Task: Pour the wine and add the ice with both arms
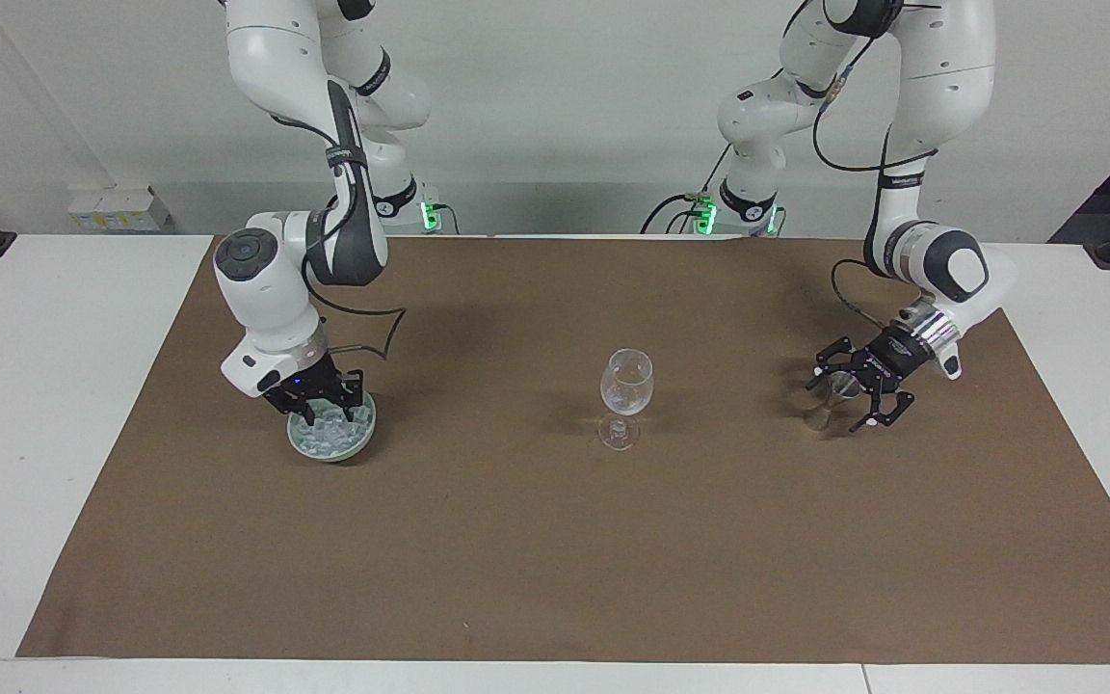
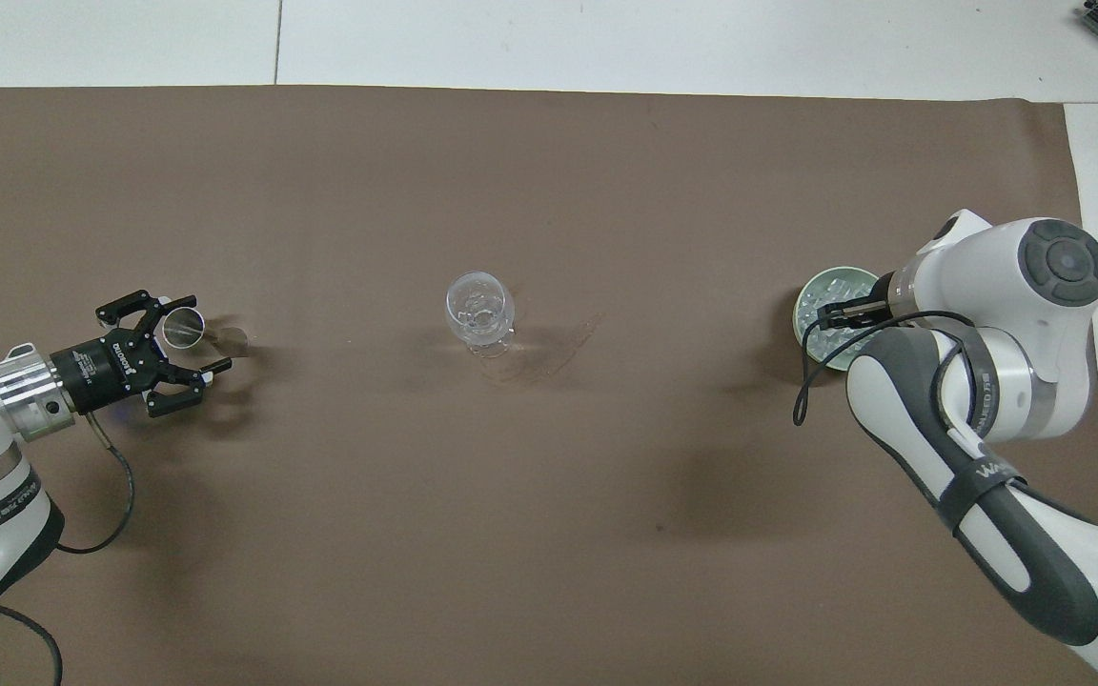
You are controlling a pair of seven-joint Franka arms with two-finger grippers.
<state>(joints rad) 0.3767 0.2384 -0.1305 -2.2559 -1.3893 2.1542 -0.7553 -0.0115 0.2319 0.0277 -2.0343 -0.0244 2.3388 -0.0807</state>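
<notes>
A clear stemmed wine glass (image 1: 626, 381) stands upright mid-mat, also in the overhead view (image 2: 479, 310). A heap of ice (image 1: 333, 434) fills a pale green dish (image 1: 324, 455) toward the right arm's end. My right gripper (image 1: 324, 413) points down into the dish, among the ice (image 2: 821, 305). A small metal measuring cup (image 1: 839, 395) stands on the mat toward the left arm's end. My left gripper (image 1: 834, 395) is open, low over the mat, with its jaws spread either side of the cup (image 2: 185, 326).
A brown mat (image 1: 555, 540) covers most of the white table. The right arm's elbow and forearm (image 2: 978, 457) hang over the mat beside the dish (image 2: 825, 274).
</notes>
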